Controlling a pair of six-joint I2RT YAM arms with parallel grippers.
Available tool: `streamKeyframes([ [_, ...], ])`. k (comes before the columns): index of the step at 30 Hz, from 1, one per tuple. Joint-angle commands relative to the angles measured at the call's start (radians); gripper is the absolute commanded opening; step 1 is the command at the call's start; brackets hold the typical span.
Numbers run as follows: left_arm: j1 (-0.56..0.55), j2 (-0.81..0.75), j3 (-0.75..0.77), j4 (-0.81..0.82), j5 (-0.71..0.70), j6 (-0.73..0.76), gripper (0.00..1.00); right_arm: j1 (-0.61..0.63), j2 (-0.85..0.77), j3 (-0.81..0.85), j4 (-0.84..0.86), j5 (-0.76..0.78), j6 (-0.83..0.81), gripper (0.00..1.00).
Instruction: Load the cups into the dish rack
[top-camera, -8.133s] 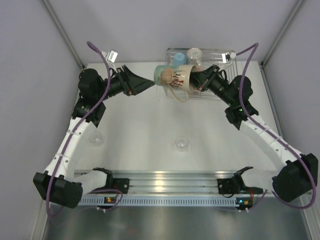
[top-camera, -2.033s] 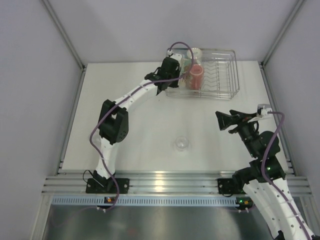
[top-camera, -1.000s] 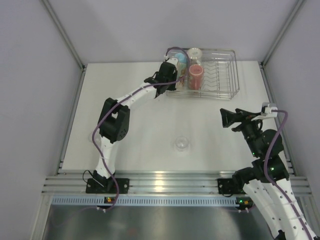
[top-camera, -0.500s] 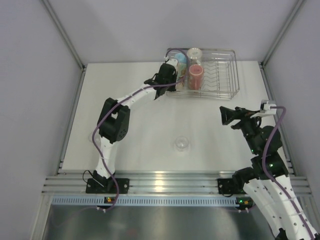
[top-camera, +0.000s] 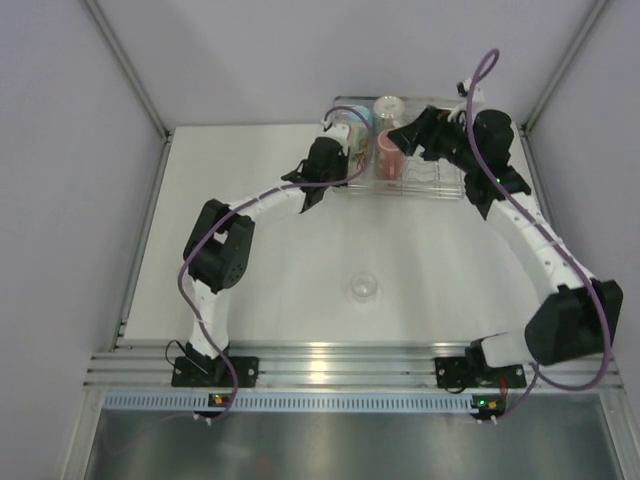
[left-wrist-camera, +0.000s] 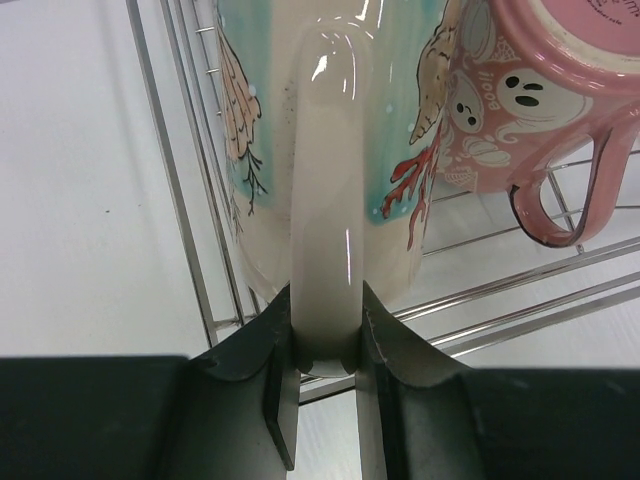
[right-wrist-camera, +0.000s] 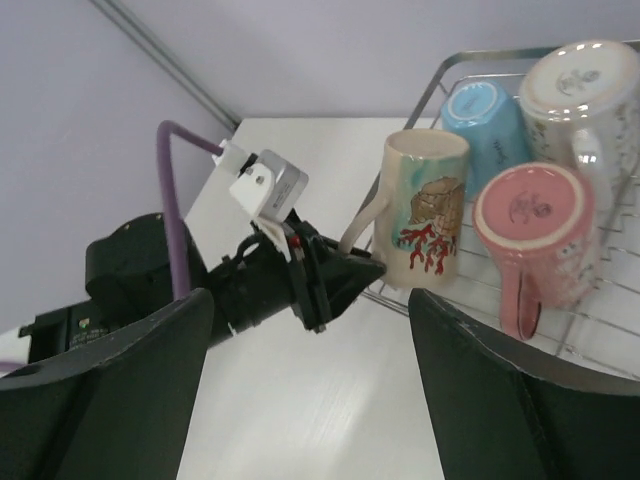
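Observation:
The cream floral mug (left-wrist-camera: 330, 150) stands at the left end of the dish rack (left-wrist-camera: 190, 200), and my left gripper (left-wrist-camera: 325, 340) is shut on its handle. From above, the left gripper (top-camera: 333, 167) sits at the rack's left edge, beside the mug (top-camera: 357, 148). My right gripper (top-camera: 405, 138) hovers open over the rack (top-camera: 455, 185) with nothing between its fingers (right-wrist-camera: 100, 390). In the right wrist view the floral mug (right-wrist-camera: 425, 210), a light blue cup (right-wrist-camera: 485, 115), a pink mug (right-wrist-camera: 530, 235) and a pale cup (right-wrist-camera: 585, 95) stand together in the rack (right-wrist-camera: 600, 320). A small clear glass (top-camera: 363, 287) sits on the table.
The rack stands at the table's back edge, close to the rear wall. Its right half holds upright wires (top-camera: 440, 165). The left arm (top-camera: 260, 205) stretches diagonally across the table's left half. The right arm (top-camera: 530, 240) arches along the right side.
The right arm has swung up from the table's right side to hover over the rack. The left gripper keeps its hold on the mug handle, shifted slightly left.

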Motion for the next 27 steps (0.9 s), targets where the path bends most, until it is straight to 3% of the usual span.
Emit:
streamKeyframes([
  [1,0.009,-0.122,-0.024,0.248,0.019,0.011,0.0,-0.019,0.187,0.206,0.051,-0.198,0.023,0.79],
  [4,0.014,-0.13,-0.069,0.306,0.045,0.0,0.0,-0.02,0.359,0.378,-0.01,-0.198,0.003,0.75],
  [9,0.019,-0.13,-0.113,0.377,0.102,-0.008,0.0,-0.019,0.567,0.531,-0.044,-0.158,0.016,0.72],
  [17,0.02,-0.107,-0.121,0.438,0.134,0.001,0.0,0.003,0.739,0.657,0.024,0.003,0.099,0.65],
  [23,0.02,-0.079,-0.097,0.438,0.15,0.015,0.0,0.032,0.847,0.77,-0.005,0.016,0.078,0.64],
  [27,0.02,-0.062,-0.086,0.438,0.144,0.031,0.0,0.047,0.893,0.822,-0.019,0.005,0.037,0.52],
])
